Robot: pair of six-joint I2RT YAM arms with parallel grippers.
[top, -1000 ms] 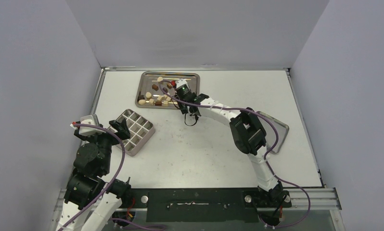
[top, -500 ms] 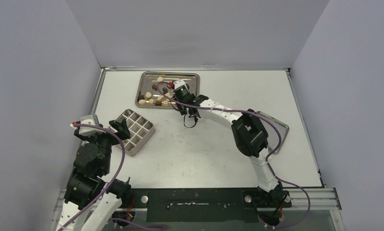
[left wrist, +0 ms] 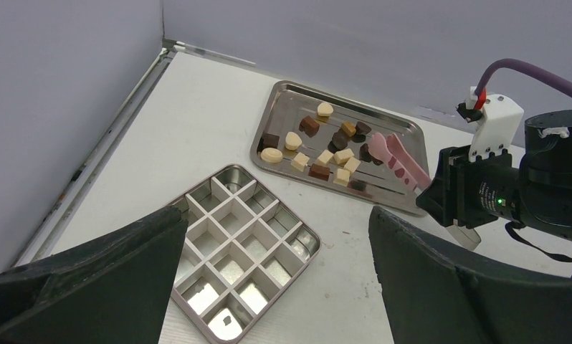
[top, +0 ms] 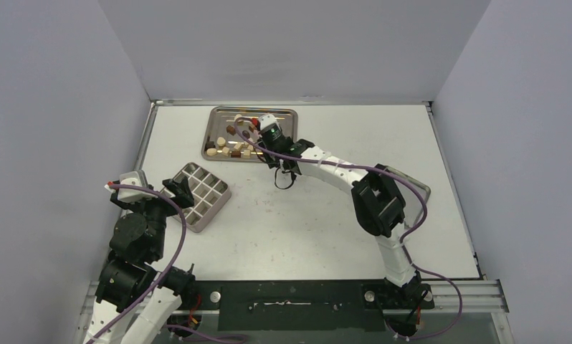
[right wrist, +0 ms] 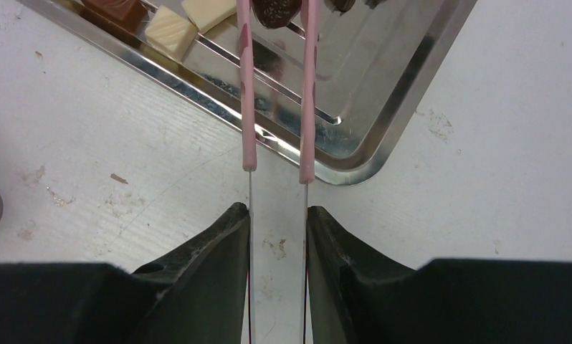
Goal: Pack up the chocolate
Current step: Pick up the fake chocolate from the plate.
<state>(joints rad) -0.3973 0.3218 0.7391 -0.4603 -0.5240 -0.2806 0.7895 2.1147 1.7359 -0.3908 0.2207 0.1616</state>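
Left gripper: two broad matt black fingers spread wide, holding nothing. Their outer parts are cut off by the frame edge.

Just beyond it sits a square steel grid box, with thin dividers forming four rows of four cells and shiny floors.

Table: white, scuffed and speckled.

Right gripper: its black fingers are closed against the outsides of the tongs, two thin metal arms in smooth pink sleeves, which stand slightly apart.

The tongs reach over the rolled rim of a polished rectangular steel tray.

The chocolate lies scattered on that tray as small blocks and rounded pieces in dark brown, mid brown and cream.

One dark piece sits between the tong arms at the frame's top edge. Whether it is pinched cannot be told.
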